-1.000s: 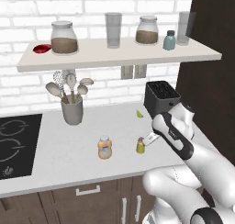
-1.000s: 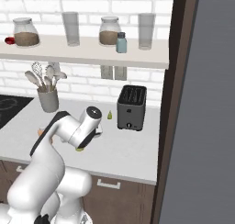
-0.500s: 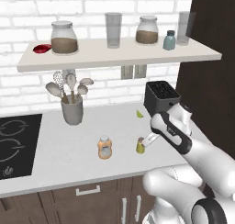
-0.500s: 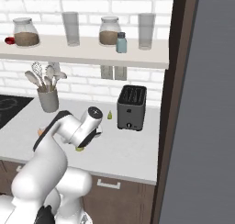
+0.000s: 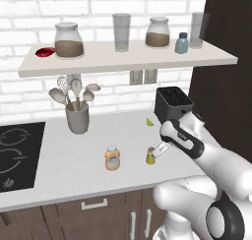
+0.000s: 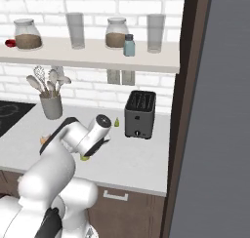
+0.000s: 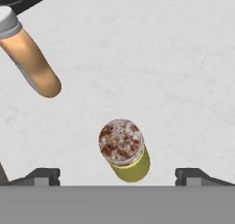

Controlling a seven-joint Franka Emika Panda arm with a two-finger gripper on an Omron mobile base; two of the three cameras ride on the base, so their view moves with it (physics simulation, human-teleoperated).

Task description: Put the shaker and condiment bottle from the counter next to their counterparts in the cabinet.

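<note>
Neither item is shelved yet: the condiment bottle [image 5: 112, 158] stands left on the counter [image 5: 59, 165], the shaker [image 5: 150, 156] just right of it, both apart. The gripper [image 7: 117, 175] hovers above the shaker, jaws wide and empty. Both trips to the cabinet [image 5: 128, 59] remain.

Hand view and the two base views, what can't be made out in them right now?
- Small olive-yellow shaker with a brown cap: right base view, mostly hidden behind the white arm.
- Orange condiment bottle with a pale grey cap: right base view, only a sliver past the arm.
- Glossy red bowl: right base view, too small to read its shape.
- Pincer: hand view, only the fingertips in view near the bottom edge.
</note>
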